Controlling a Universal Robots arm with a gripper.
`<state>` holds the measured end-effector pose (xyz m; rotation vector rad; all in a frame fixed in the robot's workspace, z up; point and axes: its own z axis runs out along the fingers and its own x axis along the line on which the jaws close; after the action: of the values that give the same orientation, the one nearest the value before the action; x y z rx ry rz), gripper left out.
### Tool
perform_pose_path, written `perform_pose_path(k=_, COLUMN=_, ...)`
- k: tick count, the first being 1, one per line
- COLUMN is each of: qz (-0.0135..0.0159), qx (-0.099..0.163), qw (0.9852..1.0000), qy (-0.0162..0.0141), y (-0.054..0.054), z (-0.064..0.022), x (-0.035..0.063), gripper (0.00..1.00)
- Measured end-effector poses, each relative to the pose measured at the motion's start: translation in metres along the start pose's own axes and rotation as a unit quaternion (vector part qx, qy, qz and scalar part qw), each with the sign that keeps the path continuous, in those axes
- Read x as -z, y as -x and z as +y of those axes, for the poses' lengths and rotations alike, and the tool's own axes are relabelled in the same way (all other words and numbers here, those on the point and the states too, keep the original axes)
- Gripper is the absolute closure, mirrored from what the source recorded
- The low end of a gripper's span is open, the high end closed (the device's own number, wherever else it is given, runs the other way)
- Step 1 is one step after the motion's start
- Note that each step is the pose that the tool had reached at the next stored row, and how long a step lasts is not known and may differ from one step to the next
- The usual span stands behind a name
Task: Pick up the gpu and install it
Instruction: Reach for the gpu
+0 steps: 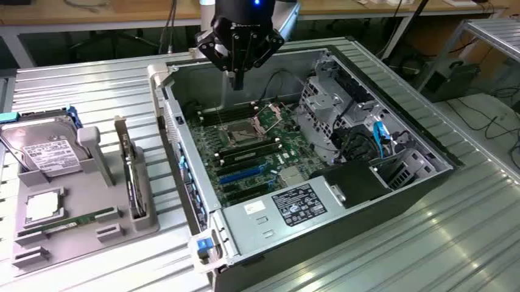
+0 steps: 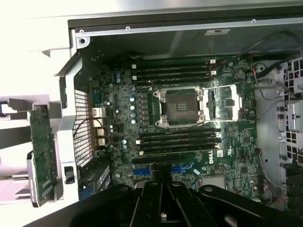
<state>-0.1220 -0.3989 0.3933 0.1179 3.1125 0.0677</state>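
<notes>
Fingers (image 1: 236,78) pressed together, empty, above the motherboard (image 2: 236,142); exterior view's left, gpu (image 1: 130,173) upright near hard drive (image 1: 45,152).

Motherboard (image 1: 243,152) open above — drive cage (image 1: 325,103), seemingly cables (image 1: 380,137), flank it.

This looks like a robotics lab or electronics workshop: an opened grey metal computer tower case (image 1: 252,225) with its green motherboard (image 1: 281,137) exposed lies on a ribbed silver aluminium bench (image 1: 455,243), beside a grey plastic parts holder (image 1: 81,243), with wooden-topped worktables (image 1: 97,9) behind.
</notes>
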Motion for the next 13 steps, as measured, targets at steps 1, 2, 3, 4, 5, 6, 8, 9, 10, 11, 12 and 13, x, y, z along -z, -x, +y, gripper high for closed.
perform_pose_path(k=1, qz=0.0, qx=0.0, qw=1.0, qy=0.0, y=0.0, z=0.0, x=0.0, gripper=0.89)
perform_pose_path(k=2, qz=0.0, qx=0.0, qw=1.0, qy=0.0, y=0.0, z=0.0, x=0.0, gripper=0.89)
perform_pose_path(k=3, qz=0.0, qx=0.0, qw=1.0, qy=0.0, y=0.0, z=0.0, x=0.0, gripper=0.89)
perform_pose_path(k=4, qz=0.0, qx=0.0, qw=1.0, qy=0.0, y=0.0, z=0.0, x=0.0, gripper=0.89)
perform_pose_path(k=5, qz=0.0, qx=0.0, qw=1.0, qy=0.0, y=0.0, z=0.0, x=0.0, gripper=0.89)
perform_pose_path(k=6, qz=0.0, qx=0.0, qw=1.0, qy=0.0, y=-0.001, z=-0.0002, x=0.0, gripper=0.89)
perform_pose_path(k=8, qz=0.0, qx=0.0, qw=1.0, qy=-0.0001, y=-0.004, z=-0.0005, x=0.0002, gripper=0.89)
perform_pose_path(k=9, qz=0.0, qx=0.0, qw=1.0, qy=0.0, y=-0.008, z=-0.0009, x=0.0003, gripper=0.89)
perform_pose_path(k=10, qz=0.0, qx=0.0, qw=1.0, qy=0.0, y=-0.013, z=-0.0015, x=0.0004, gripper=0.89)
perform_pose_path(k=11, qz=0.0, qx=0.0, qw=1.0, qy=-0.0001, y=-0.022, z=-0.0025, x=0.0007, gripper=0.89)
perform_pose_path(k=12, qz=0.0, qx=0.0, qw=1.0, qy=0.0, y=-0.029, z=-0.0033, x=0.0009, gripper=0.89)
perform_pose_path(k=13, qz=0.0, qx=0.0, qw=1.0, qy=0.0, y=-0.035, z=-0.0042, x=0.001, gripper=0.89)
